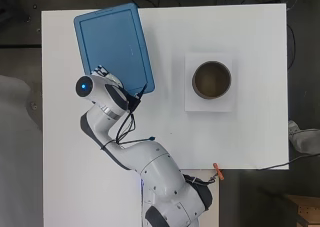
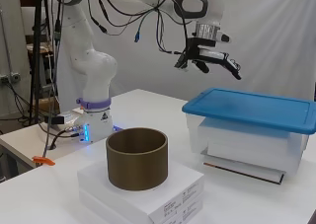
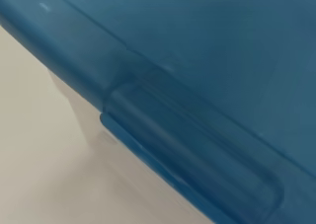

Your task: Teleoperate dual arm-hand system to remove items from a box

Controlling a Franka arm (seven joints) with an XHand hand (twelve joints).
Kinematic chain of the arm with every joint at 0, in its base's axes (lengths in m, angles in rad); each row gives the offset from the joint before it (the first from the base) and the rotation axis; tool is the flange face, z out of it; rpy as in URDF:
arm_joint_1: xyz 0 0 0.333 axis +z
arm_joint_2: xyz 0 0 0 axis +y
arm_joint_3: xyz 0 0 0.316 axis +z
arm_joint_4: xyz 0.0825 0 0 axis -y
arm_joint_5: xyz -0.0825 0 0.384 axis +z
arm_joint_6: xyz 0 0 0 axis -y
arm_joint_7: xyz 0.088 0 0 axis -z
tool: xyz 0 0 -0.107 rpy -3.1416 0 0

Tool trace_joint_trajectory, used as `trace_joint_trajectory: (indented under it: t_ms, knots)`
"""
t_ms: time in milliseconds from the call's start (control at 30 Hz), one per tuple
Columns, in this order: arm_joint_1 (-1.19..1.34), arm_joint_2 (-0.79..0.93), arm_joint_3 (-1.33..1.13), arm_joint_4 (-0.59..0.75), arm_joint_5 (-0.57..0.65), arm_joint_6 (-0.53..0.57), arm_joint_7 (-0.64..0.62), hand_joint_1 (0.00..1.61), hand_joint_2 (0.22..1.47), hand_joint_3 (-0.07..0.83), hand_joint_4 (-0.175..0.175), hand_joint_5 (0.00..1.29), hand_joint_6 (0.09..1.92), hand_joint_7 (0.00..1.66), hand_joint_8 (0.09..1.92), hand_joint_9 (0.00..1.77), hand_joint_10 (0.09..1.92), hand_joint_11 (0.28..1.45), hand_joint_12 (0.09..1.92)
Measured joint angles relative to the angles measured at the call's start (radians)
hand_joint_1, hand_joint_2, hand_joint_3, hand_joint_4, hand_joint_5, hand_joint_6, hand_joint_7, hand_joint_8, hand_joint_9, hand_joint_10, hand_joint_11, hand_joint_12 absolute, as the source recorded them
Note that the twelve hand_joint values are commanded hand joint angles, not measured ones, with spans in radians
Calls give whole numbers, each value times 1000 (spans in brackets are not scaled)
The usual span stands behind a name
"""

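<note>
A white table (image 1: 240, 32) is seen from above, with the arm's base at 6 o'clock and the arm reaching up toward 10 o'clock. One clear plastic storage box (image 2: 247, 145) is placed at about 11 o'clock on the table, closed by one blue lid (image 1: 112, 42) that is still seated on its rim. The box is turned slightly askew, so that one short end is presented to the arm. White slabs, possibly books or cartons, are faintly seen stacked inside through the clear wall; how many cannot be told.

The hand (image 2: 212, 58) is held in the air above the near end of the lid, apart from it, with its fingers (image 2: 232, 68) extended and relaxed and nothing grasped. This placement is judged to suit the first step: the lid has to be lifted off before any item can be taken out. In the wrist view the lid's edge and one moulded latch tab (image 3: 192, 150) are seen very close, which suggests the hand is being lined up on that tab.

At about 2 o'clock one brown open cylinder (image 1: 212, 80), empty as far as can be seen, is stood upright on one white flat carton (image 1: 210, 104), well apart from the box. One orange clip (image 1: 218, 172) is fixed at the table edge near 5 o'clock.
</note>
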Motion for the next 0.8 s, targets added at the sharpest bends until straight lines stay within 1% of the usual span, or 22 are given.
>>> trace_joint_trajectory:
  t_ms: [267,367,467,567,700,800]
  knots:
    - [-48,-27,3,-16,3,10,0,135,992,-3,37,156,87,370,87,453,87,463,87]
    - [-58,-31,6,-26,3,11,-2,123,987,-4,40,156,87,364,87,450,87,463,87]
    - [-62,-21,8,-32,1,9,-43,106,964,-12,41,196,87,359,87,440,87,454,87]
    - [-131,-70,58,-106,-17,18,-55,103,959,-10,30,220,87,358,87,437,87,443,87]
    - [-338,-212,170,-239,-26,13,-98,136,977,0,4,216,87,367,87,434,87,443,87]
    - [-490,-313,247,-332,-34,3,-140,175,987,3,-3,223,87,385,87,437,87,440,87]
